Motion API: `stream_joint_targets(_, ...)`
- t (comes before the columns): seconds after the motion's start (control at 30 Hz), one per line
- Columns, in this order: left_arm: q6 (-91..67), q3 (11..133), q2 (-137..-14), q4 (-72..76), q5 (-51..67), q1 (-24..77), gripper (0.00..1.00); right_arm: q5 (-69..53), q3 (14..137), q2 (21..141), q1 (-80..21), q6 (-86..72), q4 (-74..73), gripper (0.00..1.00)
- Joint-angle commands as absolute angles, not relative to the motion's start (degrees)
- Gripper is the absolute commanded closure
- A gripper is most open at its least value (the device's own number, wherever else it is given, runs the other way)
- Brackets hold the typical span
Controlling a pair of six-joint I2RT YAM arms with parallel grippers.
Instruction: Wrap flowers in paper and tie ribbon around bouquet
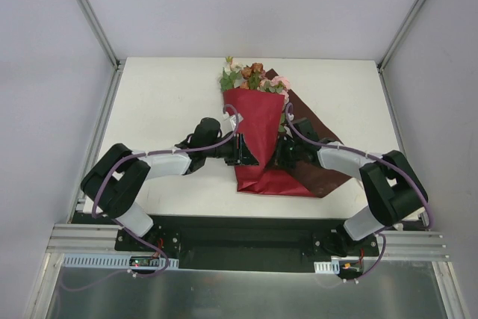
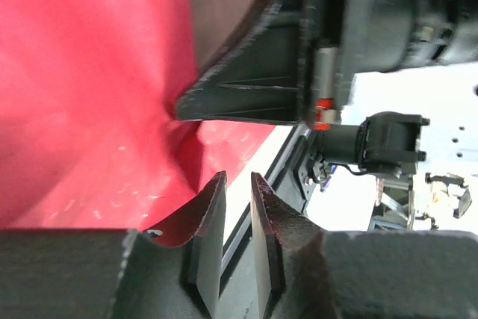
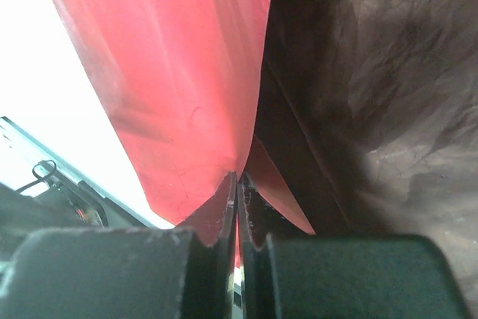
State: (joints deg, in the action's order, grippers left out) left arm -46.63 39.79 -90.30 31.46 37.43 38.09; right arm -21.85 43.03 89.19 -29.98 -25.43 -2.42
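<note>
Right fingers (image 3: 228,205) clamped on paper (image 3: 187,72) edge; left fingers (image 2: 218,211) slightly apart, empty. Best pull fold snug before left regrips.

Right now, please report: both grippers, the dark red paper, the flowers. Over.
Left gripper slightly open, gripping nothing. Right gripper shut on dark red wrapping paper. Paper folded over pink, cream and rust flowers, blooms out top. Ribbon not in view.
</note>
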Motion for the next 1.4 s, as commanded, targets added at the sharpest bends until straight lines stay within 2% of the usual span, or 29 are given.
stream_joint_targets(0.0,-46.1,38.6,-93.4,32.1,39.9,37.2,0.84,-22.4,41.8,85.3,-29.8,-23.0,-4.0,0.99)
stream_joint_targets(0.2,-47.9,36.1,-98.7,37.8,41.0,37.2,0.89,-21.8,39.0,82.7,-29.4,-21.5,-5.2,0.99)
stream_joint_targets(0.47,-47.8,34.5,-103.9,42.8,43.4,37.4,0.87,-21.7,39.2,80.9,-29.3,-17.6,-8.9,0.99)
stream_joint_targets(0.53,-48.2,34.5,-105.5,43.9,43.9,37.4,0.87,-19.9,40.7,79.3,-29.9,-15.7,-11.9,0.95)
stream_joint_targets(0.6,-48.5,34.4,-106.5,45.1,44.3,37.4,0.87,-17.1,43.9,77.0,-31.7,-13.0,-18.2,0.81)
stream_joint_targets(0.7,-49.1,34.4,-107.1,46.2,44.8,37.7,0.87,-7.8,48.6,72.1,-36.7,-11.1,-26.0,0.70)
stream_joint_targets(0.77,-49.5,34.5,-107.0,46.3,44.9,37.7,0.87,-6.8,50.3,70.8,-39.4,-11.2,-27.8,0.62)
stream_joint_targets(0.93,-50.2,34.5,-105.3,46.4,45.7,37.7,0.84,-15.7,51.2,75.7,-41.0,-16.9,-19.3,0.63)
stream_joint_targets(1.17,-50.8,35.6,-103.7,44.7,46.2,37.6,0.77,-19.4,52.3,84.5,-41.9,-20.5,-11.7,0.73)
stream_joint_targets(1.37,-50.4,37.8,-104.1,42.8,46.5,37.0,0.76,-20.7,46.3,86.3,-43.2,-22.9,-7.8,0.77)
